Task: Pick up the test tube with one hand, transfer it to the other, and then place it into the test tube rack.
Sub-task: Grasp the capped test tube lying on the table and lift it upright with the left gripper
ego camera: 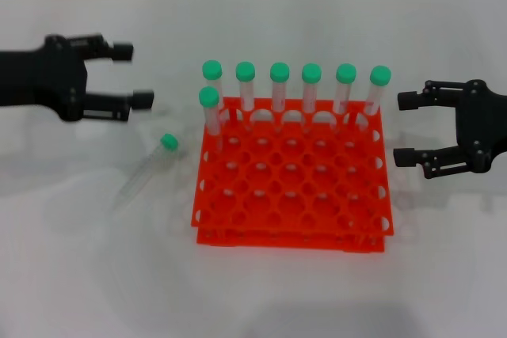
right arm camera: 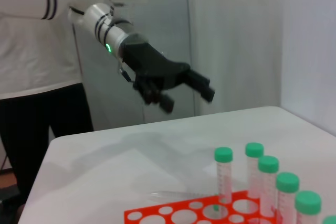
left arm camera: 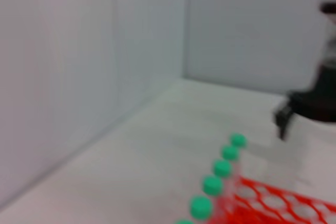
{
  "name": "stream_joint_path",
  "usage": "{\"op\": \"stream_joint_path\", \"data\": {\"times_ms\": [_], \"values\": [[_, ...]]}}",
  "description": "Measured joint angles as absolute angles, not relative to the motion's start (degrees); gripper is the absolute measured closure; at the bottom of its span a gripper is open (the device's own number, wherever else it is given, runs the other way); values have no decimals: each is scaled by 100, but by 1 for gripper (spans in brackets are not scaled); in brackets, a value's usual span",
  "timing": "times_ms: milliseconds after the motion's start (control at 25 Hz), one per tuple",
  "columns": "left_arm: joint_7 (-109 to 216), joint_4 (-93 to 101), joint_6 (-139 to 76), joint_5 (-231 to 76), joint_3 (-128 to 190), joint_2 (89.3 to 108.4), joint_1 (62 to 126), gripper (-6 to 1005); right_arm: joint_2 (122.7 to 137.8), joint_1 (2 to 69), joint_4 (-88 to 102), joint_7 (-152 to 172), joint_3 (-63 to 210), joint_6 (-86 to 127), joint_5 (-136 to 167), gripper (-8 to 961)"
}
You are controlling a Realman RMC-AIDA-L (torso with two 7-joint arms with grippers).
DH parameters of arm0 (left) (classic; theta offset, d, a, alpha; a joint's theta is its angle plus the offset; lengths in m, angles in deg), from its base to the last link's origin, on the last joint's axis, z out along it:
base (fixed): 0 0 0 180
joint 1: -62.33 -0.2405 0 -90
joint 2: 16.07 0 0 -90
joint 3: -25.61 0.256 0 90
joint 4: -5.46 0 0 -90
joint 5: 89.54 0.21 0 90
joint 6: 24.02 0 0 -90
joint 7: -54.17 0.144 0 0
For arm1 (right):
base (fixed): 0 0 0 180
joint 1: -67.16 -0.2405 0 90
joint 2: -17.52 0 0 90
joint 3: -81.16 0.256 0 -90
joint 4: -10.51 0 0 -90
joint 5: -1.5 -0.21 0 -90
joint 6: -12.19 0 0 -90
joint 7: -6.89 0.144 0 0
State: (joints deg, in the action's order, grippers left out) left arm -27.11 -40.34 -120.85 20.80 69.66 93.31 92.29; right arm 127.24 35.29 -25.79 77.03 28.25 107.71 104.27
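Observation:
A clear test tube with a green cap lies on the white table, left of the orange-red test tube rack. Several identical green-capped tubes stand upright along the rack's back row, and one more stands at its back left. My left gripper is open and empty, hovering above and to the left of the lying tube. It also shows in the right wrist view. My right gripper is open and empty just right of the rack, fingers pointing at it.
The rack and its standing tubes fill the table's middle. A person in a white shirt stands beyond the table's left side. Walls close off the far side. The right gripper shows blurred in the left wrist view.

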Motion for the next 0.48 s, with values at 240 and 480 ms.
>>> {"op": "stream_joint_path", "data": {"times_ms": [240, 480], "values": [[-3833, -5218, -11862, 2120, 6549, 9816, 8842, 168, 12693, 3657, -2588, 7609, 2936, 10754, 10420, 85], [-5623, -5907, -12020, 2733, 6628, 9862, 8886, 178, 12664, 3807, -2708, 7517, 3081, 10786, 10421, 84]]}}
